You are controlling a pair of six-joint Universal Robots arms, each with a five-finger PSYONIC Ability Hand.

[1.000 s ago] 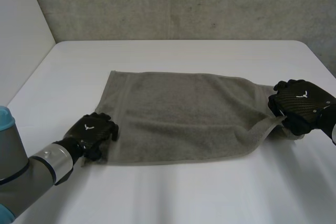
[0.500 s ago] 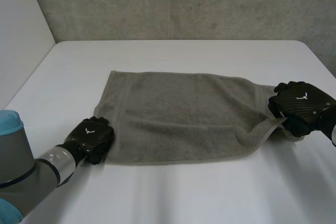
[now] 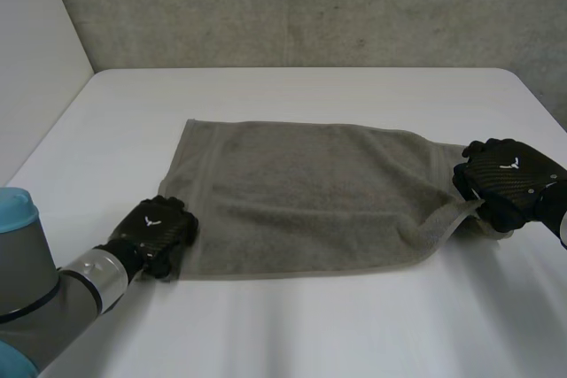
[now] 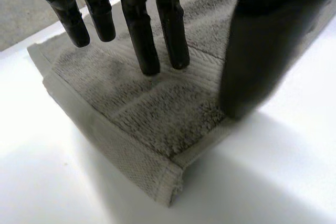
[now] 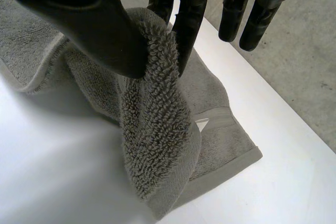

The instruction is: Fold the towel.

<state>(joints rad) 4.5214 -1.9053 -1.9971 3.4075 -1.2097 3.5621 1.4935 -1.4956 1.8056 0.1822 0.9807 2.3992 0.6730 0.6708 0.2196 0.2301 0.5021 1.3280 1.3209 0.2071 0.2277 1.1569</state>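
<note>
A grey-green towel [image 3: 310, 192] lies spread flat on the white table [image 3: 310, 334]. My left hand [image 3: 158, 232] rests at its near left corner. In the left wrist view its fingers [image 4: 147, 35] reach down straight onto that corner of the towel [image 4: 157, 119], with the thumb standing apart beside it and nothing pinched. My right hand [image 3: 509, 179] is at the towel's right edge, near the front corner. There the thumb [image 5: 89, 19] and fingers pinch a raised fold of towel [image 5: 157, 129], lifted a little off the table.
A grey concrete wall [image 3: 310, 6] runs behind the table's far edge. Bare white table surrounds the towel on all sides, widest in front of it and beyond its far edge.
My left hand curled at the towel's near left corner and has straightened again, staying in about the same place. The right hand keeps its pinch and has hardly moved.
</note>
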